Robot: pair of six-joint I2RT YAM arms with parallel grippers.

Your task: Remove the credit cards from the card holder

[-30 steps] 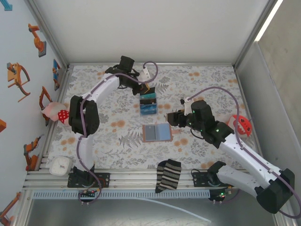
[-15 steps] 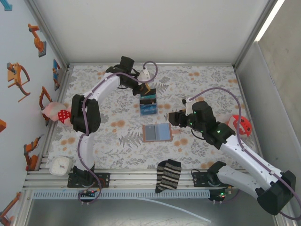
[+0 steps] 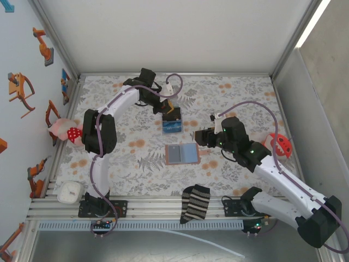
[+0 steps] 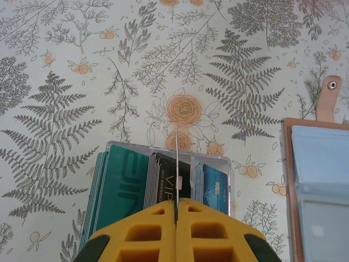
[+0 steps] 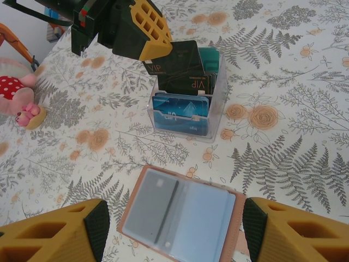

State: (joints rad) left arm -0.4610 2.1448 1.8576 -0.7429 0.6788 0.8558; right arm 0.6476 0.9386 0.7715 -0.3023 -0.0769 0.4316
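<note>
One card holder (image 3: pixel 181 153). One clear box (image 3: pixel 172 126) beyond card holder. One black card (image 5: pixel 180 61) beyond card holder. One striped sock (image 3: pixel 195 203) nearer than card holder. Two grippers: left gripper (image 3: pixel 168 107), right gripper (image 3: pixel 199 137).

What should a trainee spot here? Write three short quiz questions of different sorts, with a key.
1. True or false: the card holder lies open on the table.
2. Pick one. The left jaws are closed on: A) a black card; B) the striped sock; C) the card holder.
3. Fill in the gap: the right jaws stand ____, with nothing held between them.

Key: 1 true; 2 A; 3 open.
</note>
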